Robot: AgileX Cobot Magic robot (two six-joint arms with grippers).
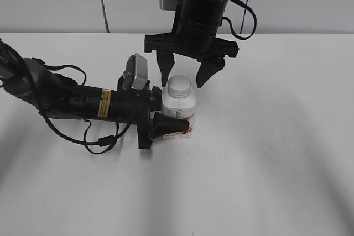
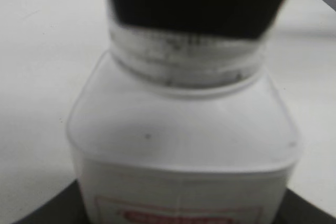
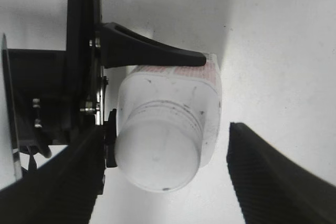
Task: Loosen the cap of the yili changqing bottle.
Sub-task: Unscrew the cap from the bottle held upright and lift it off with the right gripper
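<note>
The yili changqing bottle (image 1: 180, 110) stands upright on the white table, white with a pink-red label. Its white cap (image 1: 179, 85) sits on the neck. My left gripper (image 1: 172, 111) reaches in from the left and is shut on the bottle's body, with one black finger (image 1: 167, 125) across the label. My right gripper (image 1: 187, 73) hangs from above, open, one finger on each side of the cap and just behind it. From the right wrist, the cap (image 3: 157, 157) lies between the spread fingers (image 3: 273, 177), with a clear gap on the right. Up close the bottle (image 2: 184, 145) fills the left wrist view.
The white table (image 1: 276, 164) runs out on all sides of the bottle. A pale wall stands behind its far edge. Cables (image 1: 99, 142) loop under the left arm, which lies low across the table's left half.
</note>
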